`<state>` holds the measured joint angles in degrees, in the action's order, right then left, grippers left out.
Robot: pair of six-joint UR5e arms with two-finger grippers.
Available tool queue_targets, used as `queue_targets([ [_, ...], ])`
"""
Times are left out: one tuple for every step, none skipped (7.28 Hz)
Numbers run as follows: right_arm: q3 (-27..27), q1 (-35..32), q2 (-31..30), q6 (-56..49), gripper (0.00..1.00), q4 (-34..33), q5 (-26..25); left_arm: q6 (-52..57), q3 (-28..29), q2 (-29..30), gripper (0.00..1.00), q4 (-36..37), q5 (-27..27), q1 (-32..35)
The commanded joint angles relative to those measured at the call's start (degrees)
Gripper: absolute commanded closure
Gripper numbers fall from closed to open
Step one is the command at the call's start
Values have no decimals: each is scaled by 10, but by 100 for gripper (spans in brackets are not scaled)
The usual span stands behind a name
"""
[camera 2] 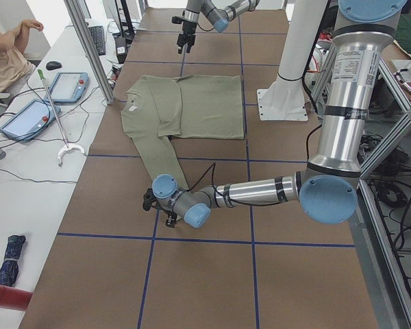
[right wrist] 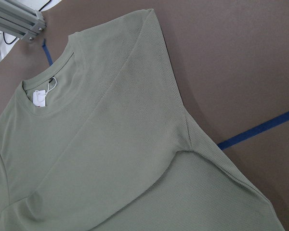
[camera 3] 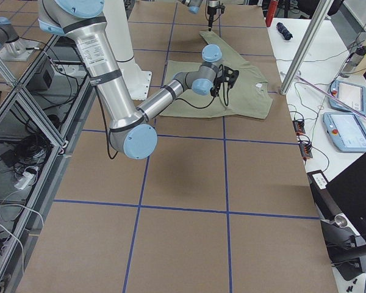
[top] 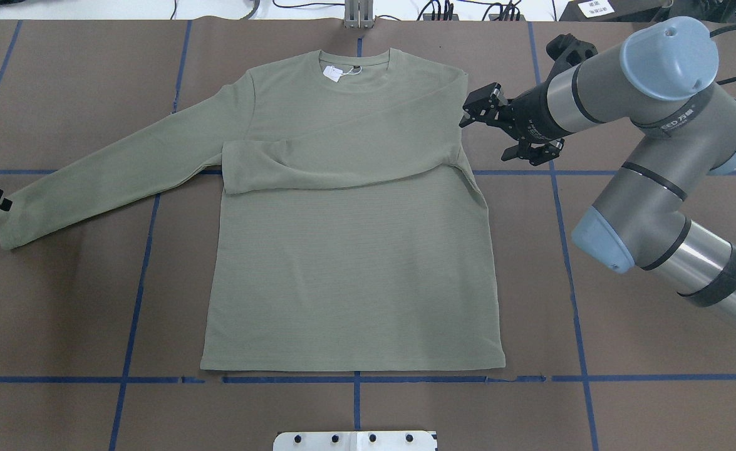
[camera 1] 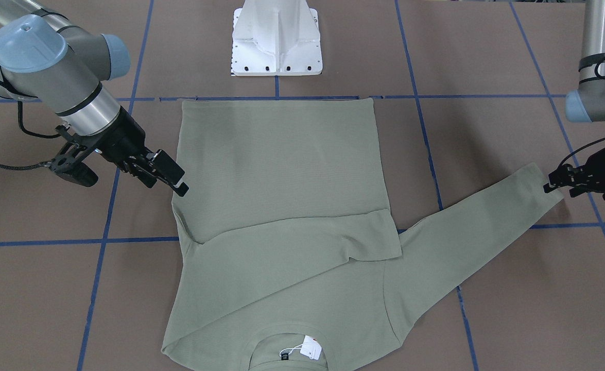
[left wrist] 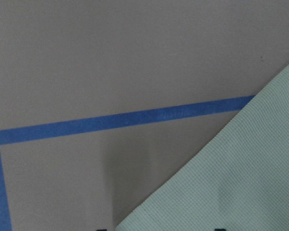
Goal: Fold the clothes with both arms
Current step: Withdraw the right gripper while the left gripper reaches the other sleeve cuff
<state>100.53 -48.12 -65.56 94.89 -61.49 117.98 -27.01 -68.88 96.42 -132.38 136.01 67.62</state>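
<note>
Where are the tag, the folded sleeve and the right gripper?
tag (top: 332, 73): overhead view, card's middle.
folded sleeve (top: 317, 161): overhead view, mid-sleeve.
right gripper (top: 483, 139): overhead view, between the fingertips.

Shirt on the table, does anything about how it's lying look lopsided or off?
Yes, the shirt is lopsided: one sleeve is folded across the chest, while the other sleeve lies stretched out sideways, its cuff by the left gripper. No damage or bunching stands out.

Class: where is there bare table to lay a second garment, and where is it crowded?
Free: the table in the angle between outstretched sleeve and shirt body. Crowded: left gripper at the cuff, right gripper beside the opposite shoulder.
</note>
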Motion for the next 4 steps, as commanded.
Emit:
queue_targets([
  [12,0,-3,0,1,0,1,-1,2,1,28,2,-9,-1],
  [12,0,-5,0,1,0,0,-2,2,1,29,1,-9,-5],
  [12,0,-7,0,1,0,0,-4,1,1,30,1,-9,-10],
  [13,0,-8,0,1,0,0,-4,1,2,33,-2,-9,-13],
])
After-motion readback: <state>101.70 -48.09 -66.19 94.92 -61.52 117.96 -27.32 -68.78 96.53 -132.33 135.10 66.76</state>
